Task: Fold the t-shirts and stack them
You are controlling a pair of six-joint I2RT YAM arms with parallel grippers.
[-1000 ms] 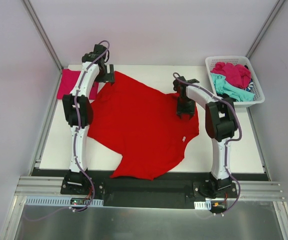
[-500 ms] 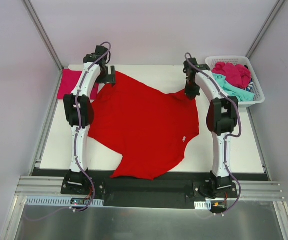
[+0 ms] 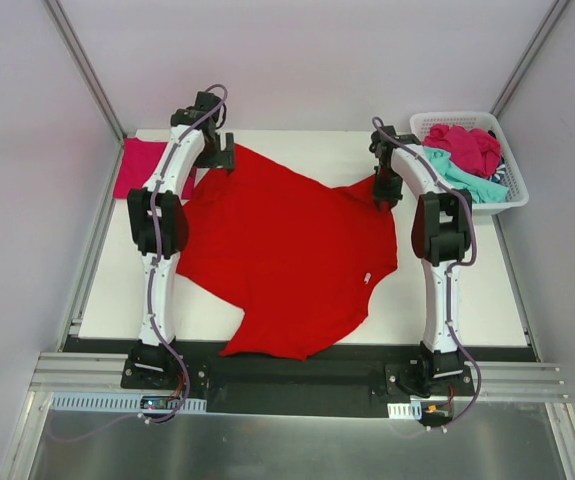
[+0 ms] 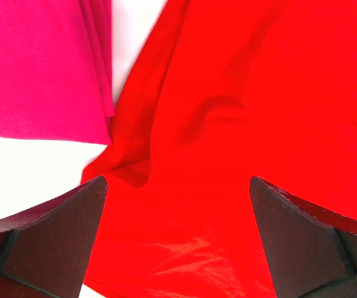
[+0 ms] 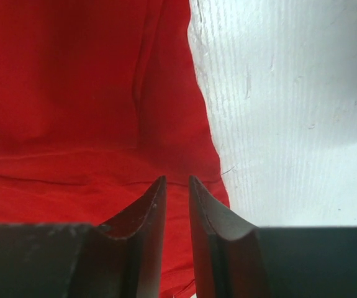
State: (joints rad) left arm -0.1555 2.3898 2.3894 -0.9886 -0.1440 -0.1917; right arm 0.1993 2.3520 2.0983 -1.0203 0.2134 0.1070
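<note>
- Now, pincers first. Count and state?
- Two. On the left pincer [image 4: 177, 186] the jaws stand wide with nothing between them, and it hangs low over the far left corner of the red shirt [image 3: 287, 250]. On the right pincer [image 5: 174, 181] the jaws are narrow, with a slim gap showing. It sits at the shirt's far right corner, where the cloth peaks up toward it. Whether any cloth is pinched, I cannot tell.
- Why one at each far corner?
- Judged: a two-point hold along the far edge, so that edge can be drawn taut or carried toward the near side as a first fold. The left one looks ready to close. Its corner is rumpled, so it may catch a double layer.
- Shirts, working outward?
- One red shirt, spread open and skewed across the middle of the worktop [image 3: 297, 142], its near end reaching the near edge. Not yet folded. One pink shirt [image 3: 142, 168], folded flat at the far left, just beside the red one. It is likely the start of the stack, set apart from the folding area.
- And unsorted stock?
- One basket [image 3: 462, 117] at the far right corner. It holds one magenta shirt [image 3: 464, 148] on top and one teal shirt [image 3: 459, 180] below it, toward the near rim. A dark scrap shows by the right wall, too small to name. It is a heap, so at least two shirts.
- Progress?
- Judged early: one folded, one being worked, the basket waiting.
</note>
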